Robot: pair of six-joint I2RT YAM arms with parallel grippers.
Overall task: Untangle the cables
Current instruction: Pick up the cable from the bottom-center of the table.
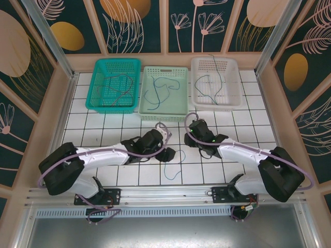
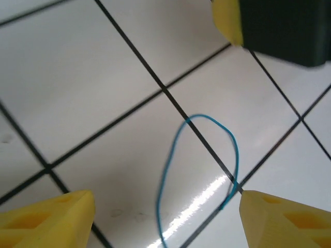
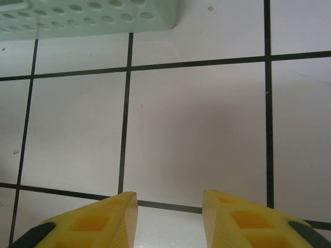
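A thin blue cable [image 1: 164,173] lies loose on the white tiles near the front, between the two arms. My left gripper [image 1: 168,153] sits just above its upper end. In the left wrist view the cable's loop [image 2: 173,155] lies on the tile between the yellow fingers [image 2: 49,219], which stand wide apart, and its right strand runs up to the right fingertip. That gripper [image 2: 166,201] is open and holds nothing. My right gripper [image 1: 194,128] hovers open [image 3: 169,199] over bare tile. Other cables lie in the baskets: brownish [image 1: 122,82], blue [image 1: 160,92], blue and green [image 1: 211,87].
Three baskets stand in a row at the back: teal [image 1: 98,85], pale green [image 1: 182,93] and white [image 1: 237,85]. The pale green basket's corner [image 3: 88,18] is just ahead of the right gripper. My right gripper is close to the left gripper. Wooden walls surround the tiles.
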